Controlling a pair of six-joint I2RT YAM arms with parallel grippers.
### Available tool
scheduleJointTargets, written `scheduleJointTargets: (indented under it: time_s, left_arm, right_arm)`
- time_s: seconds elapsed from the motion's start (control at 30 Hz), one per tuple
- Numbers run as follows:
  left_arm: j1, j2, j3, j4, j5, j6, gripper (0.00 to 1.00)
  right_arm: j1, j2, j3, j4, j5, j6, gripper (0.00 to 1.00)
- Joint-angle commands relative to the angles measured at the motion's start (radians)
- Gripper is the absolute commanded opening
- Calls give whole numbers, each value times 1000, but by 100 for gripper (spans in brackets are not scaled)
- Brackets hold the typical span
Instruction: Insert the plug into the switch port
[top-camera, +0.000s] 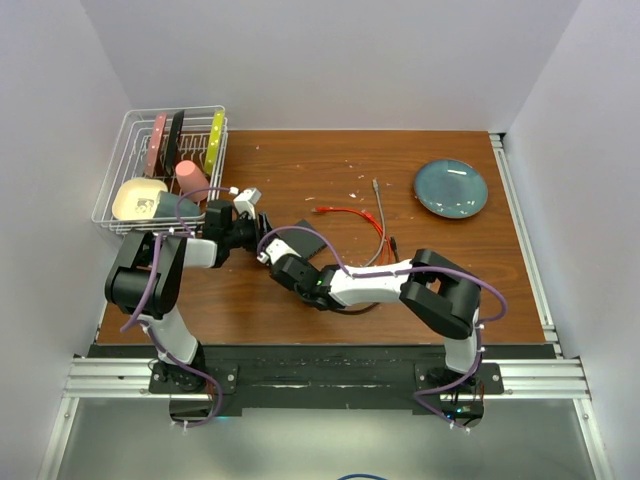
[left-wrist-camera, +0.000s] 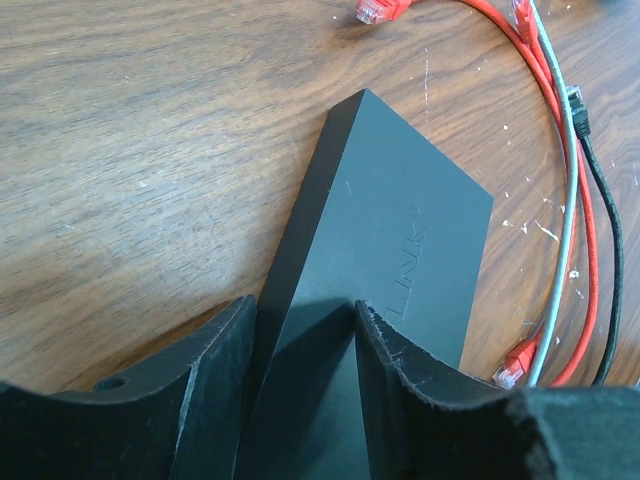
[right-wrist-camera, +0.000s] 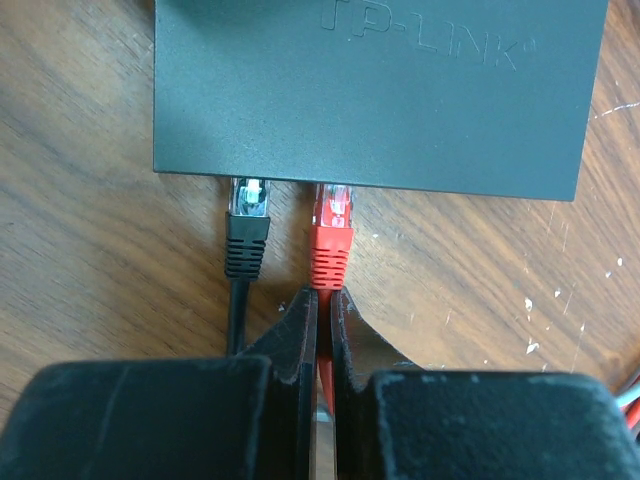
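- Top external view: you have a brown wooden table (top-camera: 300, 160), scratched and flecked white. Both arms reach in over its left-middle.
- White wire dish rack (top-camera: 118, 195) sits at the far left corner with coloured dishes standing in it.
- Round blue-grey plate (top-camera: 451, 188) lies at the far right, well apart from the arms.
- Flat black rectangular switch box (right-wrist-camera: 370, 90), "TP-LINK" embossed on top, lies flat on the table between your two grippers.
- Your left gripper (left-wrist-camera: 305, 345) straddles one end of the box. One finger (left-wrist-camera: 215, 380) runs along its side wall and the other sits over the top face. You cannot tell whether they squeeze it or only rest there.
- Your right gripper (right-wrist-camera: 322, 310) has its jaws clenched almost together on the tail of the red plug (right-wrist-camera: 331, 240), right where the cord leaves the boot.
- Loose red cable (left-wrist-camera: 590, 230), grey cable (left-wrist-camera: 568, 200) and thin black cable (left-wrist-camera: 612, 280) curve together on the table just beside the box. The left wrist view shows them with spare red connectors at the ends.
- The red plug stands square to the box's near edge, its clear tip tucked under that edge at the switch port. The port itself is hidden by the box top, so you cannot tell how deep the plug sits.
- Black plug (right-wrist-camera: 247, 235) sits just beside the red one, on its left in the right wrist view, with its tip in the same edge.
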Motion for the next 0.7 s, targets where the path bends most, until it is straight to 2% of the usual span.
scheduleJointTargets:
  time_s: [0.0,0.03,0.13,0.5,0.67]
  left_arm:
    - [-41,16,0,-65,117,-16,43]
    - [-43,17,0,-66,120,-17,37]
    - [-51,35,11,-83,136,-8,30]
    - [-80,49,-23,-74,169,-24,20]
    - [-95,54,-31,-86,173,-25,5]
  right_arm:
    - [-6,21,71,127,-34,44,0]
    - [-6,23,75,127,-34,41,0]
    - [-6,30,88,127,-31,32,0]
    - [-29,50,140,152,-56,57,0]
    - [-32,67,191,156,-59,60,0]
